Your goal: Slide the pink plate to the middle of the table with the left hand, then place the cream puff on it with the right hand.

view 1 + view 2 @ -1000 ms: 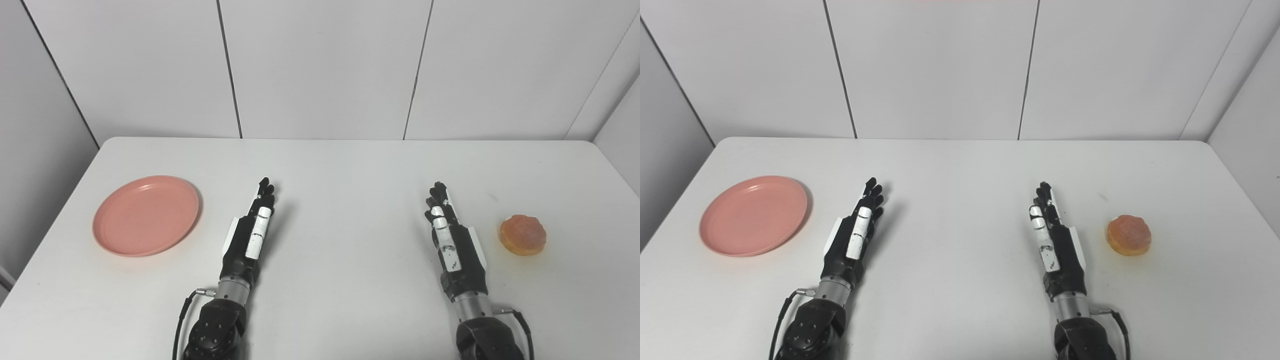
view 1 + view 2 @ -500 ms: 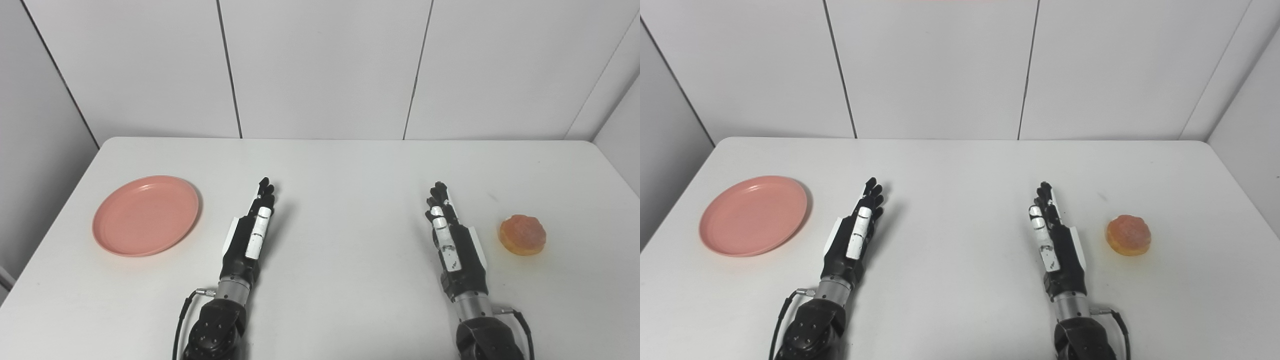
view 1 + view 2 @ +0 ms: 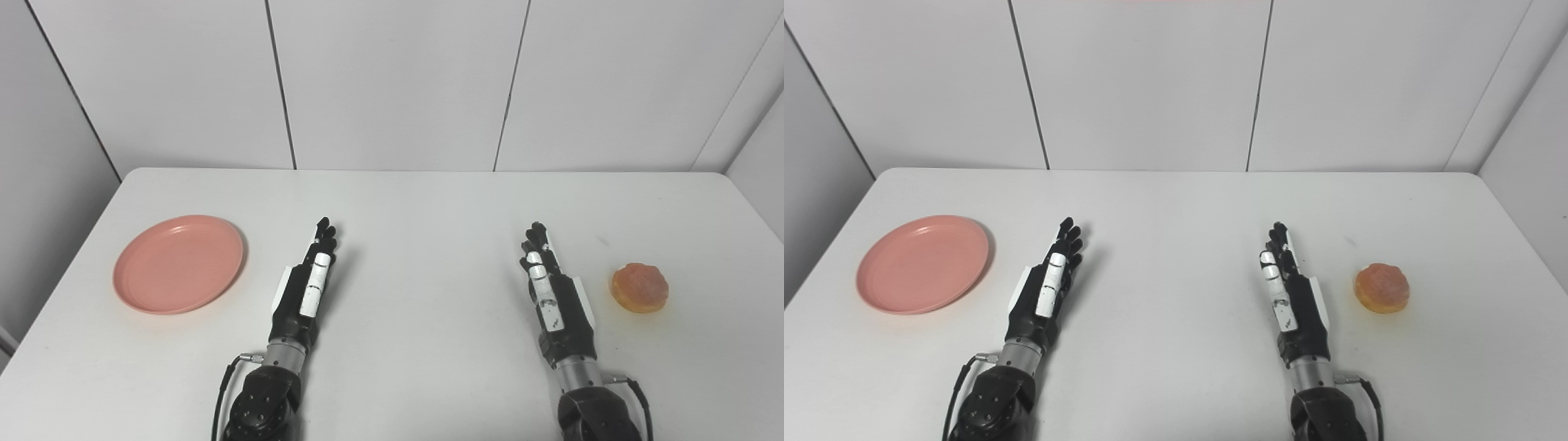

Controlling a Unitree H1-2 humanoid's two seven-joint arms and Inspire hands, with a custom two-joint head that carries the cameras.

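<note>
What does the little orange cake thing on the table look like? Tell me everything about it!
The cream puff is a small, round, domed pastry, golden orange with a glossy, slightly see-through look. Its top is bumpy and a deeper reddish orange, while its lower edge is paler yellow. It sits flat on the white table, near the right side, with a faint shadow beneath it. Nothing touches it except the table: the right hand lies open beside it with a clear gap between them, and the pink plate is far away on the other side.
</note>
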